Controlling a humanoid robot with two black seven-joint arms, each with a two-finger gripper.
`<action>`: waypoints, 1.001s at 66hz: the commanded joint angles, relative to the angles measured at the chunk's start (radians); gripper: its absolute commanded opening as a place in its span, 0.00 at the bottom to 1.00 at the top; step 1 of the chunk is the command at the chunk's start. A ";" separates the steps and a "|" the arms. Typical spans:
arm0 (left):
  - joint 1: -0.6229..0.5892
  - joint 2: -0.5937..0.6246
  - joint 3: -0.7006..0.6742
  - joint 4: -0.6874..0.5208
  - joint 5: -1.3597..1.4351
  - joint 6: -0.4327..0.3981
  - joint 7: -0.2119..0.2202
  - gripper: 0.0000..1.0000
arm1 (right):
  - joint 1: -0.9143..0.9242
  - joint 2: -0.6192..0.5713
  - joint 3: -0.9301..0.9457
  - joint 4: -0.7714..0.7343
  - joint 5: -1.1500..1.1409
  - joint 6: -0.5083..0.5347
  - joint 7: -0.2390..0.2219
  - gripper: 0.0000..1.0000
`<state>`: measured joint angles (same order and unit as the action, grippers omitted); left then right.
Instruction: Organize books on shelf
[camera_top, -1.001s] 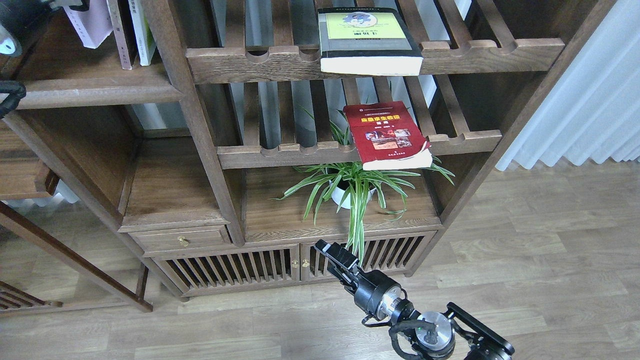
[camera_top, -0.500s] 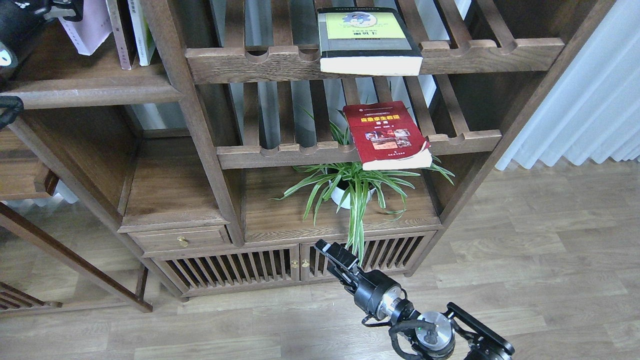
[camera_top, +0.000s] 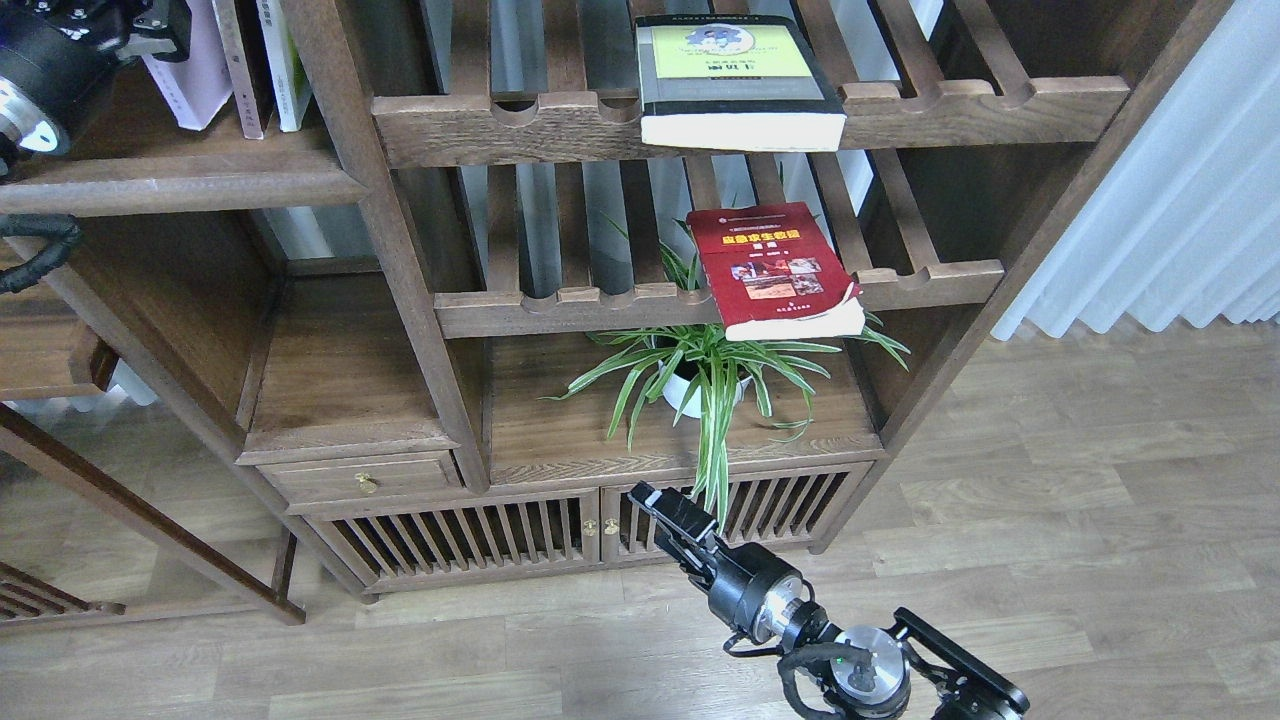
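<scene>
The thin lavender-white book (camera_top: 195, 75) stands almost upright at the top left, its lower edge just above the solid dark shelf (camera_top: 200, 185). My left gripper (camera_top: 160, 18) holds its upper left part and is partly cut off by the view's top edge. The thick yellow-green book (camera_top: 735, 75) lies flat on the upper slatted rack. Below it the red book (camera_top: 775, 270) lies flat on the lower slatted rack, overhanging the front rail. My right gripper (camera_top: 668, 510) hangs low in front of the cabinet doors, dark, its fingers not told apart.
Two upright books (camera_top: 265, 60) stand on the shelf just right of the lavender one. A potted spider plant (camera_top: 700, 385) sits under the red book. A white curtain (camera_top: 1180, 200) hangs at the right, above the wood floor (camera_top: 1050, 500).
My left gripper has moved right and down with the lavender book, which has turned more upright and closer to the two standing books. The right arm has stayed put.
</scene>
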<state>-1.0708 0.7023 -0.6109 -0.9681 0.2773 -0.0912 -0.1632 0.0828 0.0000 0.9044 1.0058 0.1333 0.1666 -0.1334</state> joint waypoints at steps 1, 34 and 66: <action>-0.003 0.000 -0.003 0.002 0.008 0.001 0.005 0.46 | 0.000 0.000 -0.001 -0.001 0.000 -0.001 0.000 0.98; -0.075 -0.004 -0.115 -0.023 0.006 -0.002 0.037 0.54 | -0.008 0.000 0.001 -0.001 0.000 0.001 0.000 0.98; -0.090 -0.024 -0.263 -0.060 -0.007 -0.013 0.030 0.61 | -0.014 0.000 0.008 0.000 0.000 0.001 0.000 0.98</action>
<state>-1.1657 0.6835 -0.8487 -1.0261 0.2812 -0.0961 -0.1216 0.0694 0.0000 0.9109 1.0047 0.1322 0.1673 -0.1334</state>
